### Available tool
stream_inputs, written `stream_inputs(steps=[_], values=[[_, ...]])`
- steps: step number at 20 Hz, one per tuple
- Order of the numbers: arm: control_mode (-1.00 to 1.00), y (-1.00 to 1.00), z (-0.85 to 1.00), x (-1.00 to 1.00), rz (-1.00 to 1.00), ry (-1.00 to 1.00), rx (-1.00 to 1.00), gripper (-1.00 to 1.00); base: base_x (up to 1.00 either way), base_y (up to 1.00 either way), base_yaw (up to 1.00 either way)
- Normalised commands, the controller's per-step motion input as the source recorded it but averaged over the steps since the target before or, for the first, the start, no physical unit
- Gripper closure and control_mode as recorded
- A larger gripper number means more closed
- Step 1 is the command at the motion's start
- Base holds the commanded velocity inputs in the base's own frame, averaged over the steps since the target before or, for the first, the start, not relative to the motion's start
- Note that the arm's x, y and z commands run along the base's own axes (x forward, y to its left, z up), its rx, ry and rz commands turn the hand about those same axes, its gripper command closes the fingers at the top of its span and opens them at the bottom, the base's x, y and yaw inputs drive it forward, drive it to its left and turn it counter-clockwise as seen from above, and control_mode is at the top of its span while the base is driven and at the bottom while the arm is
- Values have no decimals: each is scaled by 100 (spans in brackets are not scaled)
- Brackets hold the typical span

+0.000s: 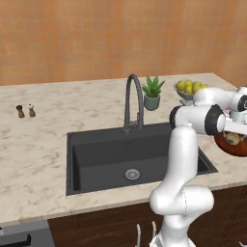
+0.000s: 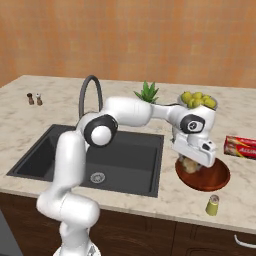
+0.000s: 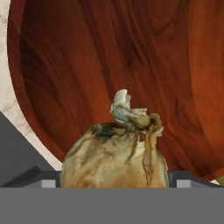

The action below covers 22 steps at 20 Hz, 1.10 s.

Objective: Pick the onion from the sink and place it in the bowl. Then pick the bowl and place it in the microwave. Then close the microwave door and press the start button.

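One onion [image 3: 114, 153] sat right between the gripper's [image 2: 191, 164] finger tips, low over the reddish-brown bowl [image 2: 210, 179] on the counter [image 1: 43, 144] right of the sink [image 1: 111, 159]. Jaws stood wide, about as far apart as the bulb is broad; hand view couldn't settle whether the pads were touching the skin or just flanking it, so grip vs. release was unclear. The hand view had the onion's papery top pointing at the bowl's wood-grain interior, bowl rim curving off at left over pale marble. In the right base view the onion showed as a tan lump under the hand, over the near-left part of the bowl; whether it rested on the bowl floor, couldn't tell. Sink basin was dark grey, with a silver drain [image 1: 132, 174] and the gooseneck tap [image 1: 132, 99] behind. Also on the counter: a small potted plant [image 1: 153, 92], a grey bowl of lemons [image 2: 198, 101] behind the arm, a red box [image 2: 241, 147] right of the bowl, a small yellow-green cup [image 2: 213, 205] near the front edge, two shakers [image 1: 25, 111] far left.
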Motion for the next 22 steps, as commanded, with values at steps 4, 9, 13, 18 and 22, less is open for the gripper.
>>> stream_inputs(steps=[4,9,13,18,22], values=[[-100,-4,-39,24,-4,3,1,100,0,0,0],[-100,0,-53,16,-3,1,0,-100,0,0,0],[-100,1,-49,1,-5,0,0,-100,0,0,0],[-100,3,6,-5,-12,0,0,-100,0,0,0],[-100,0,52,-21,-15,0,0,-100,0,0,0]])
